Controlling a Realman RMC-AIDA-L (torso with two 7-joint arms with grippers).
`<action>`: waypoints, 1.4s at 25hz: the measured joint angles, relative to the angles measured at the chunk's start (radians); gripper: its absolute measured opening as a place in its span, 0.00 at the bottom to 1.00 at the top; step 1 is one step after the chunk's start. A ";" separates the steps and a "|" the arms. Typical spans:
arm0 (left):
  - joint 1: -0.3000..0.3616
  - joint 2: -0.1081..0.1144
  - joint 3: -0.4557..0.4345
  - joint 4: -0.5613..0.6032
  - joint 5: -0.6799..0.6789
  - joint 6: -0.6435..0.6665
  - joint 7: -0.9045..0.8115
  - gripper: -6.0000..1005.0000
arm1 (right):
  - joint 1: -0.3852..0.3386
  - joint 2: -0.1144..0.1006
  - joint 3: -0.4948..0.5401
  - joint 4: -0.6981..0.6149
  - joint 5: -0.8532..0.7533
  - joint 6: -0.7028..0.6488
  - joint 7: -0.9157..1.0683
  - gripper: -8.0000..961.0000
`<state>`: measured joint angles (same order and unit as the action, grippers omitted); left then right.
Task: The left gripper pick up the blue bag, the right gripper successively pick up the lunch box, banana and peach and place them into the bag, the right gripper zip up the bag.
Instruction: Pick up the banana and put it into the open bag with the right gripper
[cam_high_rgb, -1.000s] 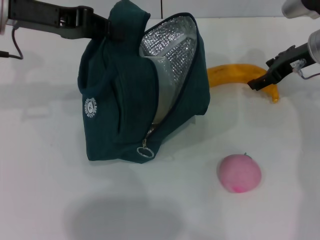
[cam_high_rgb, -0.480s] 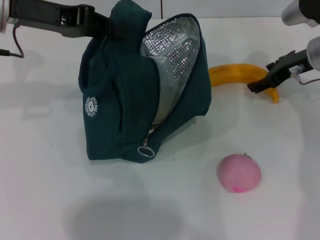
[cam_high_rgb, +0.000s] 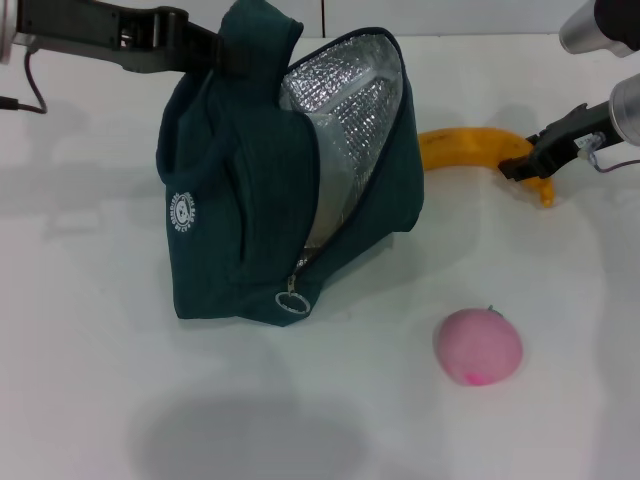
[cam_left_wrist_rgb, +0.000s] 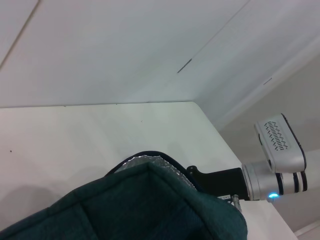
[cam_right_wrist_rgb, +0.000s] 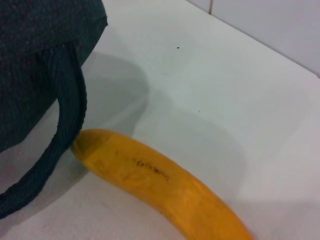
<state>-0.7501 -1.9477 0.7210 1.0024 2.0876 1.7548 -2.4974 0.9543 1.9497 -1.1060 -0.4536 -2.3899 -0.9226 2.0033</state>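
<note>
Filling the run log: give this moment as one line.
left gripper: holding bag top, bag open | right gripper: at banana end, grasp unclear | peach: on table

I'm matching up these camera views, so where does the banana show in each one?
Head: banana on the table, right of the bag, at the right gripper.
Left wrist: not in it.
Right wrist: banana low in the picture.
Shared landmark: the bag.

Round white emblem on the bag (cam_high_rgb: 270, 200) — banana (cam_right_wrist_rgb: 160, 185) marking — both illegible.
</note>
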 joint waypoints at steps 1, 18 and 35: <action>0.000 0.000 0.000 0.000 0.000 0.000 0.000 0.05 | 0.000 0.000 0.000 -0.001 0.000 -0.001 0.000 0.49; 0.003 0.010 -0.008 0.001 -0.002 -0.004 -0.006 0.05 | -0.112 -0.036 0.019 -0.235 -0.004 -0.097 0.095 0.48; 0.013 0.012 -0.008 -0.007 -0.037 0.001 -0.011 0.05 | -0.143 -0.076 0.262 -0.708 -0.002 -0.511 0.128 0.50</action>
<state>-0.7375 -1.9357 0.7133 0.9957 2.0507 1.7559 -2.5086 0.8113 1.8732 -0.8443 -1.1612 -2.3919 -1.4337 2.1317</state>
